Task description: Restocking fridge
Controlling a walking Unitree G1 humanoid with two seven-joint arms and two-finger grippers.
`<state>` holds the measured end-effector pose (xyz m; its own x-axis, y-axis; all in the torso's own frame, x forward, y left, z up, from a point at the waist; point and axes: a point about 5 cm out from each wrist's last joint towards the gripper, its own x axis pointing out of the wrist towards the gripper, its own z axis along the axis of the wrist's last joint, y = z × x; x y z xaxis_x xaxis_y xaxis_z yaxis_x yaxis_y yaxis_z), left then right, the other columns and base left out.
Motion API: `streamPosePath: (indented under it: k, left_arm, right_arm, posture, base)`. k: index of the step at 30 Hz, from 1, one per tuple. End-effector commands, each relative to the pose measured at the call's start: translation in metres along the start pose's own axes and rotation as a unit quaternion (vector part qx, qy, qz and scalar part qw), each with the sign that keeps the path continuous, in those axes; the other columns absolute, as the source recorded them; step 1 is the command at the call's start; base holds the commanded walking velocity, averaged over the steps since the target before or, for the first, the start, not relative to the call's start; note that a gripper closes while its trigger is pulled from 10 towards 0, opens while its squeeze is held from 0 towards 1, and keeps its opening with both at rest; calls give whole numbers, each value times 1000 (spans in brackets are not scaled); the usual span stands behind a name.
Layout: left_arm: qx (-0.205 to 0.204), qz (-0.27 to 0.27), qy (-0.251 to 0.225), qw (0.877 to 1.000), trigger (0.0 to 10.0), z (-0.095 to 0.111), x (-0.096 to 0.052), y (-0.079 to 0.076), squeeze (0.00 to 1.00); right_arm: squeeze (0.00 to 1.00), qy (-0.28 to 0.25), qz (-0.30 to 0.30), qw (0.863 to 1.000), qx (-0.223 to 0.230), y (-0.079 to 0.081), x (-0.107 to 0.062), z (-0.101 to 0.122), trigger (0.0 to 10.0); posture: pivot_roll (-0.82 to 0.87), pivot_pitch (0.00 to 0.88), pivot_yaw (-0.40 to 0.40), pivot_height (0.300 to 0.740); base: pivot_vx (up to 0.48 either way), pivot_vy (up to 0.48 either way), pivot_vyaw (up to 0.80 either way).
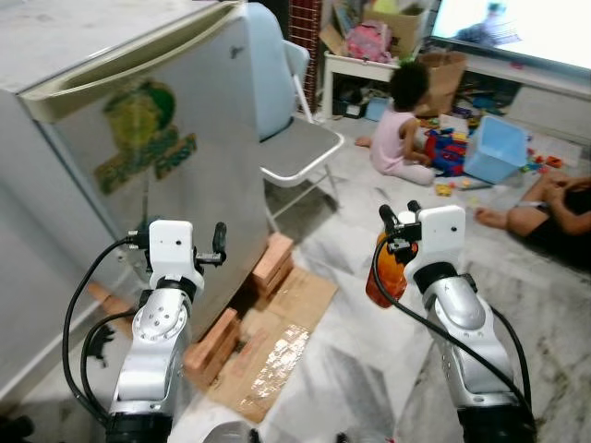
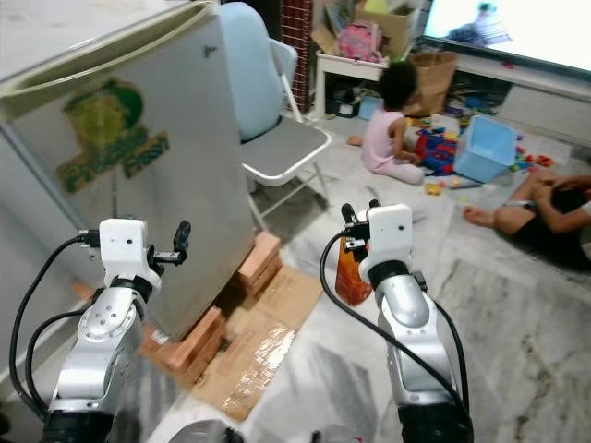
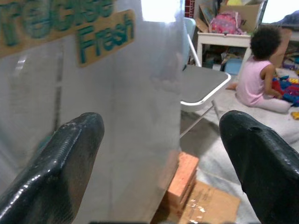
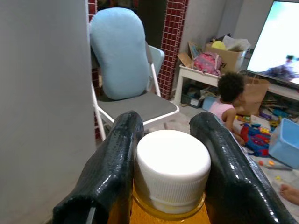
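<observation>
The right gripper (image 4: 170, 175) had its jaws clamped on the neck of an orange bottle (image 1: 383, 269) with a white cap (image 4: 172, 164), one black finger (image 4: 110, 163) pressed to each side just under the cap. In the head views the bottle hung upright from that gripper (image 1: 399, 221), above the marbled floor (image 1: 360, 360). The left gripper (image 3: 163, 154) stood with its jaws wide and nothing between them, raised close in front of the silver fridge (image 1: 157, 157), whose door was shut. Straight ahead of those jaws lay the fridge door with a green and yellow sticker (image 3: 105, 32) reading "Fresh".

Below and beyond the left jaws, red bricks (image 1: 272, 263) propped the fridge's base, with flattened cardboard (image 1: 277, 341) spread on the floor beside them. Past the right jaws stood a folding chair (image 4: 135, 105) with a pale blue cushion (image 4: 117, 56) leaning on its back. Farther off, a child in pink (image 1: 402, 129) sat on the floor among toys near a blue bin (image 1: 494, 152), and another person's legs (image 1: 545, 208) lay off to the right. A white low table (image 1: 360, 69) and a lit screen (image 1: 517, 28) stood at the back.
</observation>
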<state>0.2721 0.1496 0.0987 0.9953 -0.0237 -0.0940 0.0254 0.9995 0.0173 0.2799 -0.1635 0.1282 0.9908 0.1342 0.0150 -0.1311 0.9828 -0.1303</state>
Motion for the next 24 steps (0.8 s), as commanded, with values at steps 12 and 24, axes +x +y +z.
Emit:
streamPosePath:
  k: [12, 24]
  left_arm:
    - [1, -26, -6, 1000, 10000, 2, -7, -10, 0]
    - [-10, 48, -16, 999, 10000, 6, -4, 32, 0]
  right_arm:
    - [0, -5, -18, 999, -30, -17, -5, 4, 10000]
    - [0, 20, -51, 997, -52, -37, -19, -2, 10000]
  posture:
    - [-2, 0, 2, 740]
    - [-9, 0, -4, 740]
  base:
    - [0, 416, 0]
    - [0, 0, 0]
